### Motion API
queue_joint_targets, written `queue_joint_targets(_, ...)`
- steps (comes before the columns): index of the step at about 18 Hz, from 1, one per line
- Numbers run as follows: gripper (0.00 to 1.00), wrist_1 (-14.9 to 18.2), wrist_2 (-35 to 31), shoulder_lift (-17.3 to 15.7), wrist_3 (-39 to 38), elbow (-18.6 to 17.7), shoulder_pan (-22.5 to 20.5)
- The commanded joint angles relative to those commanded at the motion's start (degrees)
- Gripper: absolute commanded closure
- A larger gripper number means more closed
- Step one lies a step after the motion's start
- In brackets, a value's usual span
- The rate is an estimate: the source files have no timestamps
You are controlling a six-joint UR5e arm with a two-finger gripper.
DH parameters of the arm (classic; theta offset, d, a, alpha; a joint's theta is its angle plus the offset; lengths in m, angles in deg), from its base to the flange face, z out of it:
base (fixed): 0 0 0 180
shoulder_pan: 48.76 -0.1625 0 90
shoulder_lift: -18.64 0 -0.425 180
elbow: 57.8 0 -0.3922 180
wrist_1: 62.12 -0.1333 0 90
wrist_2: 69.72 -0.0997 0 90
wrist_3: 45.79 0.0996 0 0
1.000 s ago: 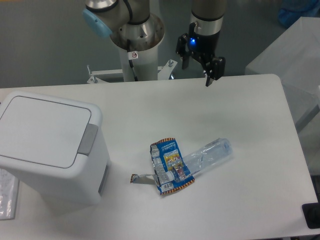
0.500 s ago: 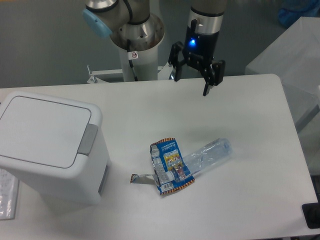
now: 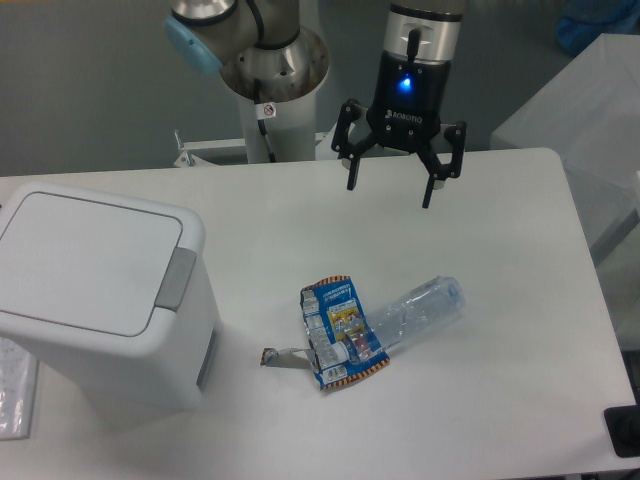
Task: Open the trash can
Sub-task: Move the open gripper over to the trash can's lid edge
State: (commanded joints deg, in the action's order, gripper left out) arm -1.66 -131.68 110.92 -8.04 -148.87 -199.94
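Trash can [image 3: 100, 290] far lower-left of the hand, lid shut, grey button [image 3: 178, 279] on the rim facing the hand's side. Crushed clear bottle [image 3: 385, 320] and a blue printed wrapper, text too small to read, lie on the bench [image 3: 500, 300] below the hand. Hand [image 3: 391, 196] carries "ROBOTIQ" lettering and a blue light, fingers spread wide, holding nothing. Since the earlier frame it has rotated to face the camera squarely.

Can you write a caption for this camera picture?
Open gripper hovers above the table, far from the closed trash can.
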Motion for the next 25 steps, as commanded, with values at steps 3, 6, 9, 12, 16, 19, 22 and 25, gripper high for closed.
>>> queue_joint_targets(3, 0.00, 0.00, -0.18, 4.40, -9.69, 6.07, 3.78)
queue_joint_targets(6, 0.00, 0.00, -0.26, 6.51, -14.27, 8.81, 5.98)
queue_joint_targets(9, 0.00, 0.00, -0.18, 6.52, -16.21, 8.81, 7.57)
queue_joint_targets(12, 0.00, 0.00, -0.61, 6.17, -16.65, 8.20, 8.62)
queue_joint_targets(16, 0.00, -0.17, -1.32, 6.25, -15.95, 7.49, 9.85)
queue_joint_targets(19, 0.00, -0.18, -2.02, 7.48, -16.56, 7.49, 11.61)
queue_joint_targets(22, 0.00, 0.00, -3.43, 7.84, -16.74, 7.06, 13.89)
queue_joint_targets(25, 0.00, -0.35, -3.52, 8.10, -16.21, 5.13, 15.30)
